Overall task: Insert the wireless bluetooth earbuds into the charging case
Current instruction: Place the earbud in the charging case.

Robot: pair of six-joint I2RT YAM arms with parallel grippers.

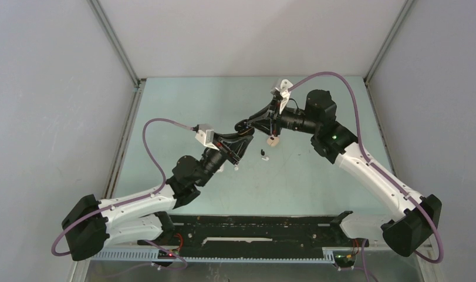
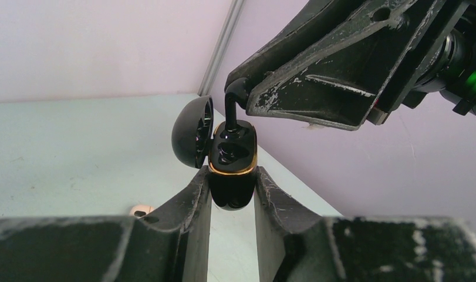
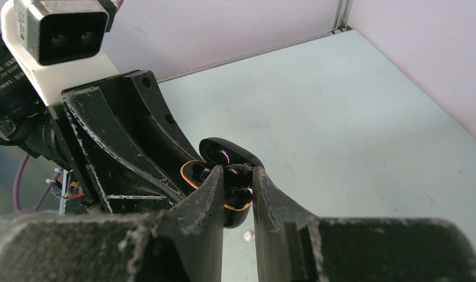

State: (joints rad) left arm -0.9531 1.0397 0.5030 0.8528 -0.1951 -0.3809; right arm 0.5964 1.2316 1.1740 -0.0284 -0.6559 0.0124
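Grasping the black, gold-rimmed charging case (image 2: 232,191) by its lower body in the left hand (image 2: 232,175), one finger pressing on each side. Holding that case upright and clear of the worktop (image 1: 182,106), near its middle, with the lid (image 2: 191,132) hanging open to the left in the left wrist view. Pinching a black earbud (image 2: 230,117) by its bud end between the fingers (image 3: 212,194) of the right hand (image 3: 238,173), clenched tight upon it. Reaching in with that hand from the upper right of the left wrist view, resting the stem end in the open top of the case, bud end up at the fingertips. Standing proud of the case by the bud end and part of the stem; not being able to tell whether seated in its well. Lying on the worktop just beside the two hands in the top view: a small beige item (image 1: 274,140), then a loose black earbud (image 1: 262,153) and a loose white earbud (image 1: 266,158) close together. Lying nearer the left wrist, a tiny white piece (image 1: 236,168), kind not being discernible.
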